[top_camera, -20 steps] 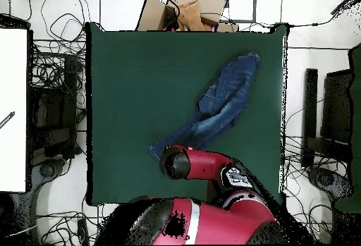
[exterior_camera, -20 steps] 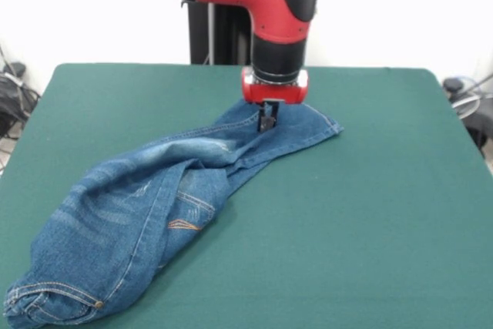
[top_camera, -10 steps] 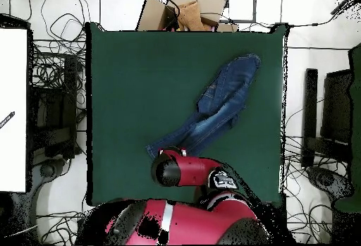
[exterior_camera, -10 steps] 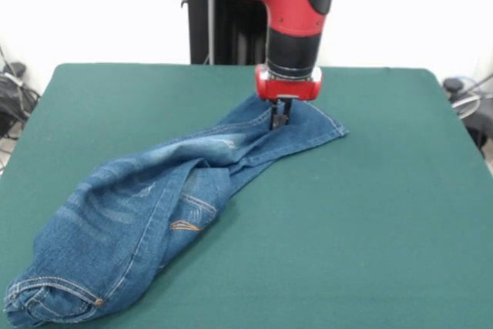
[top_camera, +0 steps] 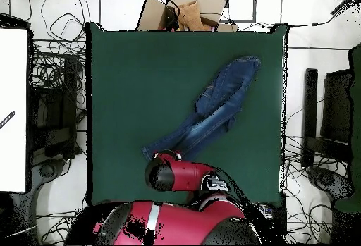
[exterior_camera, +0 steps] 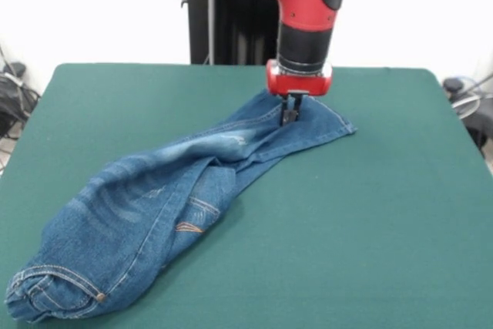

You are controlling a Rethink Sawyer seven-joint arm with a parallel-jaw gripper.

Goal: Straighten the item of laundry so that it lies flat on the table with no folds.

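The item of laundry point(exterior_camera: 154, 206), a small pair of blue denim jeans, lies diagonally on the green table point(exterior_camera: 370, 213). Its waistband with a brass button is bunched at the front left, and the legs, one folded over the other, run toward the far right. My gripper point(exterior_camera: 290, 115) points straight down at the leg end, its fingers closed on the denim there. In the overhead view the jeans point(top_camera: 218, 106) stretch from the upper right to the lower left, and the red arm point(top_camera: 176, 175) covers the gripper.
Cables and black equipment point(top_camera: 53, 109) crowd the floor on both sides of the table. Cardboard boxes point(top_camera: 180, 10) stand beyond its far edge in the overhead view. A white surface point(top_camera: 13, 109) lies at the left.
The gripper has moved right and slightly farther back in the front view, dragging the leg end with it. The jeans have stretched out longer and shifted along.
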